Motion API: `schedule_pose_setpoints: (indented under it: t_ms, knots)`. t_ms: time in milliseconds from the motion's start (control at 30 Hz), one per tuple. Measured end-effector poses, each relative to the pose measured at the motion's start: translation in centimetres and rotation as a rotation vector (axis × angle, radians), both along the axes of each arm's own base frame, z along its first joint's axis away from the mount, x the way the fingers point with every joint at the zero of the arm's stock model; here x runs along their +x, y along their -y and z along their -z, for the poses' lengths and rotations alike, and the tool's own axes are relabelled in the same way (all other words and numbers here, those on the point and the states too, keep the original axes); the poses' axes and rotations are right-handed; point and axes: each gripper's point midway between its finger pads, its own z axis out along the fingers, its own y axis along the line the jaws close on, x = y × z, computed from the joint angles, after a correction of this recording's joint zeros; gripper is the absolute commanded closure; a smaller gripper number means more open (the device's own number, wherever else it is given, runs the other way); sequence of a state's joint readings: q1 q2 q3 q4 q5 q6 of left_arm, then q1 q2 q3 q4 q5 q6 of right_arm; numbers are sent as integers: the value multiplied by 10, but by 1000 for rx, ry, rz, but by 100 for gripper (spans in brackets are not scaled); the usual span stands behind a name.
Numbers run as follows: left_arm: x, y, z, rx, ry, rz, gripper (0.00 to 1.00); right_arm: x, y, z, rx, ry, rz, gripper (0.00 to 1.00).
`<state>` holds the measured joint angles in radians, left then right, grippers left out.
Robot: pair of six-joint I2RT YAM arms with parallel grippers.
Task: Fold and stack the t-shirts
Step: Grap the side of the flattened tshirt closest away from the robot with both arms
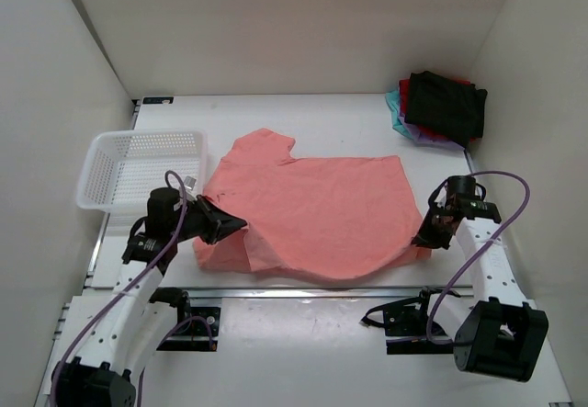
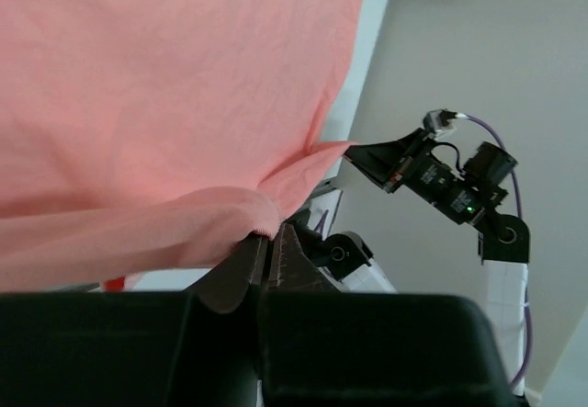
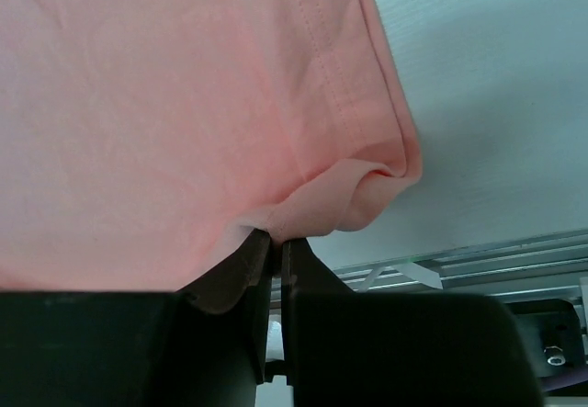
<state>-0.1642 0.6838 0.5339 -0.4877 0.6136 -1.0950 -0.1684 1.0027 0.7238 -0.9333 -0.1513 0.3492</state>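
The white mesh basket (image 1: pixel 138 163) sits just off the far-left corner of the salmon-pink t-shirt (image 1: pixel 317 209), and nothing can be seen inside it.

The left gripper (image 1: pixel 237 223) is at the shirt's near-left corner. In the left wrist view its jaws are pinched almost together on a rolled lip of pink cloth (image 2: pixel 230 209). The corner it holds is lifted and doubled over the panel beside it.

The shirt is spread mostly smooth on the table, with its long axis running left to right between the two grippers. Its body stretches away from both of them toward the far side, so any fold carried forward must travel over the shirt away from the arm bases.

The right gripper (image 1: pixel 430 234) is at the near-right corner. It is likewise closed to a sliver on a small bunch of hem (image 3: pixel 358 191). Each arm is nearer its own corner, and neither has the advantage.

The stack of folded t-shirts (image 1: pixel 441 108) lies beyond the shirt's far-right corner and close to it. The right arm is the closer one to it.

There is one spread pink shirt. The stack shows four folded shirts by colour, with black on top and red, teal and purple edges beneath. There is also one basket and two grippers, both gripping cloth.
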Motion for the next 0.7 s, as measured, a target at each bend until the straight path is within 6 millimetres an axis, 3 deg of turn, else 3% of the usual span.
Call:
schedule_pose_setpoints:
  t_ms: [167, 267, 467, 567, 633, 700]
  knots:
    - [12, -8, 23, 57, -98, -17, 100, 4, 5, 8, 8, -37, 21, 100]
    - [25, -18, 27, 98, -114, -46, 100, 13, 6, 11, 19, -44, 24, 100]
    - [54, -34, 22, 168, -96, -90, 100, 46, 7, 9, 52, -17, 15, 99]
    - [65, -38, 30, 192, -120, -94, 100, 61, 9, 9, 61, -7, 11, 100]
    - [70, -40, 35, 203, -138, -98, 98, 70, 10, 10, 66, -9, 9, 96]
    - [75, -43, 40, 210, -149, -103, 88, 76, 10, 13, 73, -12, 10, 82]
